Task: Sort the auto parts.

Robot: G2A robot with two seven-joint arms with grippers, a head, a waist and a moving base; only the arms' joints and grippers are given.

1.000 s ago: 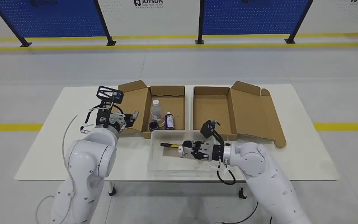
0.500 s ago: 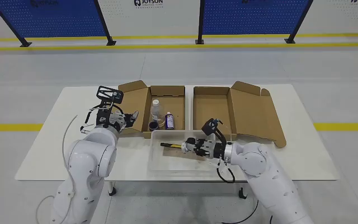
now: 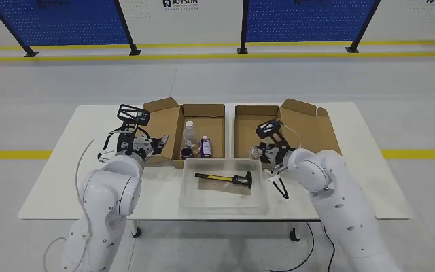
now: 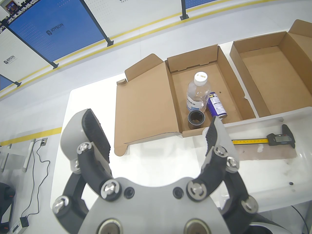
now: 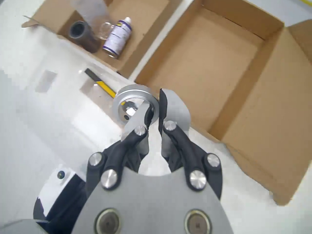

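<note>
Cardboard on a white desk [image 3: 61, 177]: left box [image 3: 212, 129] with bottle [image 3: 190, 132], spray can [image 3: 206, 146] and black sleeve [image 3: 186, 152]; right box [image 3: 258, 132] bare. Just in front, clear tray [image 3: 204, 198] with caliper [image 3: 224, 179]. Left claw [image 4: 151, 122] spread wide, holding nothing, beside the left box. Right claw [image 5: 154, 108] pinched on the rim of a silver disc [image 5: 132, 98] at the bare box's near edge; box floor just ahead, right arm nearer.

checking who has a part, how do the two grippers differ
The left gripper is open and empty; the right gripper is shut on a silver metal part. Left gripper sits beside the brown cardboard box holding a clear bottle; right gripper at the other box's near edge. Both have black pads.
</note>
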